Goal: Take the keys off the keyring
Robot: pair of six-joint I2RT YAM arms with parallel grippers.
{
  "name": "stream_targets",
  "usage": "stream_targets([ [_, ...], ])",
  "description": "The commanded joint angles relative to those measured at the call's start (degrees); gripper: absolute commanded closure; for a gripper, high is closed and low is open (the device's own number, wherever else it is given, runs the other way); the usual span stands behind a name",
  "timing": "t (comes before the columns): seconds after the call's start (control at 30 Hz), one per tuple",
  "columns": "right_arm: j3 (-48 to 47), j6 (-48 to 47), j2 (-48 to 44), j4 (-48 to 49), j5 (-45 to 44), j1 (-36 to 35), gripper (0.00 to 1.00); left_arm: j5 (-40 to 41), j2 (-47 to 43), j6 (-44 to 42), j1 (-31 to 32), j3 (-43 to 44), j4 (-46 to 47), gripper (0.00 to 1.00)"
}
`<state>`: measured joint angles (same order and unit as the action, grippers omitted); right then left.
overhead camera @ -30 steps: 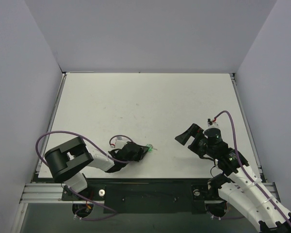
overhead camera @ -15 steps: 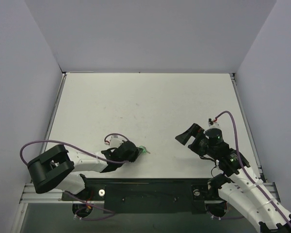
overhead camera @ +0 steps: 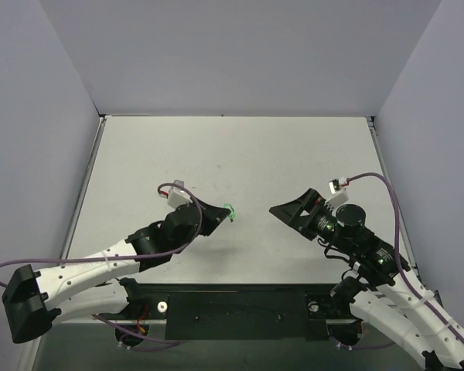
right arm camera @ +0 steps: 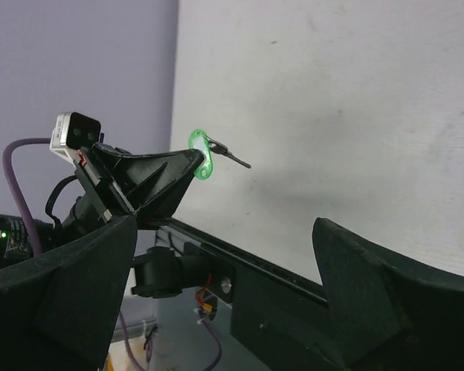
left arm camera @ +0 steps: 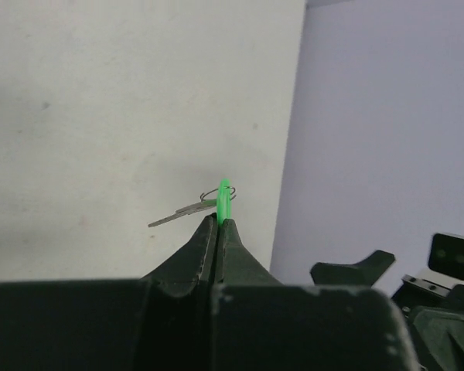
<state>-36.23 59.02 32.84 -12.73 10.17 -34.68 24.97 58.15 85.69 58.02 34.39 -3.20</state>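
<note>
Just toward 6 o'clock from the middle of the white table (overhead camera: 240, 154), the left gripper (overhead camera: 220, 214) holds the bright green keyring (overhead camera: 230, 209). Its two dark fingers are pressed together, and only the thin edge of the oval fob shows between their tips in the left wrist view. The fob stands on edge, rising past the fingertips toward 12 o'clock in that view.

A small silver-grey key (left arm camera: 176, 218) juts from the fob toward 8 o'clock in the left wrist view. A fine wire loop (left arm camera: 216, 191) at the fob's upper end joins it to the fob. From the right wrist camera the green oval faces the lens and the key slants away from it toward 4 o'clock. The key touches neither gripper, and both pieces appear to be held up off the table surface.

At 3 o'clock from the keyring in the overhead view, the right gripper (overhead camera: 288, 210) stands well apart from it. Its jaws are spread wide, with nothing between them, and the opening faces the fob. A purple cable (overhead camera: 375, 182) arcs over the right wrist, and another trails along the left arm toward 8 o'clock.
</note>
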Motion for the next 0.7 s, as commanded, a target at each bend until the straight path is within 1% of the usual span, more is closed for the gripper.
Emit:
stream_targets([
  [0.0, -2.80, 4.95, -0.93, 16.29, -2.78, -5.22, 0.09, -0.71, -4.79, -13.69, -0.19, 10.85, -8.03, 1.00],
  [0.1, -3.93, 5.40, 0.37, 25.71, -4.20, -9.96, 0.09, -4.04, -7.08, -18.17, -0.19, 15.16, -7.53, 1.00],
  [0.13, -5.24, 5.23, 0.90, 27.22, -4.28, -11.45, 0.09, -8.14, -7.35, -19.67, -0.19, 15.70, -4.21, 1.00],
  [0.17, -5.95, 4.61, 2.13, 30.02, -4.02, -12.34, 0.09, -10.19, -7.44, -24.21, -0.19, 17.45, -1.22, 1.00],
  [0.2, -7.18, 4.00, 3.18, 31.26, -3.94, -13.91, 0.09, -13.25, -7.18, -25.56, -0.01, 18.59, -1.11, 1.00],
  [0.23, -7.80, 2.77, 3.46, 34.32, -3.67, -14.71, 0.09, -14.06, -6.39, -26.44, 0.16, 21.83, -3.11, 1.00],
  [0.33, -9.73, -1.18, 3.64, 39.09, -4.37, -17.78, 0.09, -15.47, -4.98, -26.63, 0.95, 27.65, -7.16, 1.00],
  [0.4, -10.26, -3.03, 3.55, 42.25, -4.03, -18.32, 0.08, -17.05, -5.24, -25.23, 1.48, 29.06, -5.51, 1.00],
  [0.43, -10.53, -3.56, 3.55, 43.83, -3.50, -18.32, 0.08, -18.19, -5.24, -24.70, 1.74, 29.07, -2.63, 1.00],
  [0.5, -11.23, -4.88, 3.63, 45.76, -2.27, -18.41, 0.08, -21.01, -4.72, -23.38, 2.36, 30.03, 0.28, 1.00],
  [0.57, -12.02, -5.67, 3.72, 47.97, -0.78, -18.41, 0.08, -24.43, -3.57, -23.02, 3.50, 31.96, 2.14, 1.00],
  [0.67, -13.34, -6.55, 3.46, 50.95, 0.89, -18.41, 0.08, -24.97, -1.82, -22.76, 5.17, 35.47, 2.32, 1.00],
])
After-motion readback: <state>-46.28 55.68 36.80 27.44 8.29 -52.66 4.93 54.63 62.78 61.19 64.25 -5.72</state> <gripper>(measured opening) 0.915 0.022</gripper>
